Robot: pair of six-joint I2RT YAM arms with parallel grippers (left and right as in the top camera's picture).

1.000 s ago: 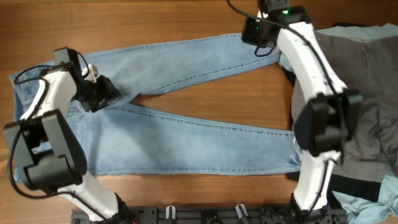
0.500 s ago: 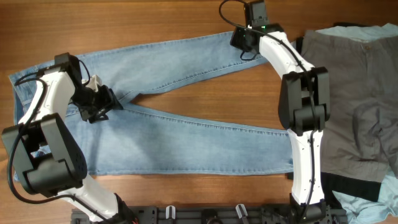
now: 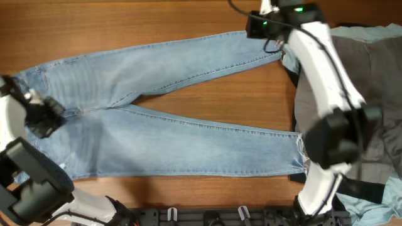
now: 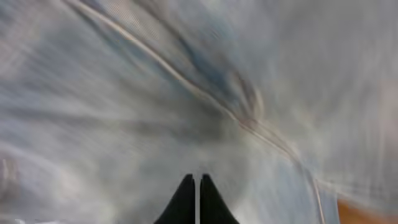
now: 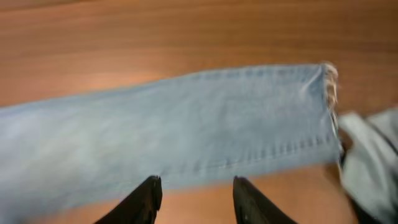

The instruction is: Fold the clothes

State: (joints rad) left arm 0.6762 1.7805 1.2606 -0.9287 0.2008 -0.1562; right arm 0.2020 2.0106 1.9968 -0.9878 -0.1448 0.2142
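Right arm (image 3: 320, 56): white tube links joined by black housings; green light (image 3: 298, 9) lit near wrist; black cable (image 3: 240, 9) looped above. Left arm (image 3: 31, 179) built alike, white and black. Left pincer (image 4: 196, 178) fingers black, tapered; right pincer (image 5: 196, 182) fingers black, rounded.

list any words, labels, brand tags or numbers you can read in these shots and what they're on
None can be read.
jeans: no legible tag or print; the left wrist view of the denim is too blurred to tell.
shorts: no text visible.
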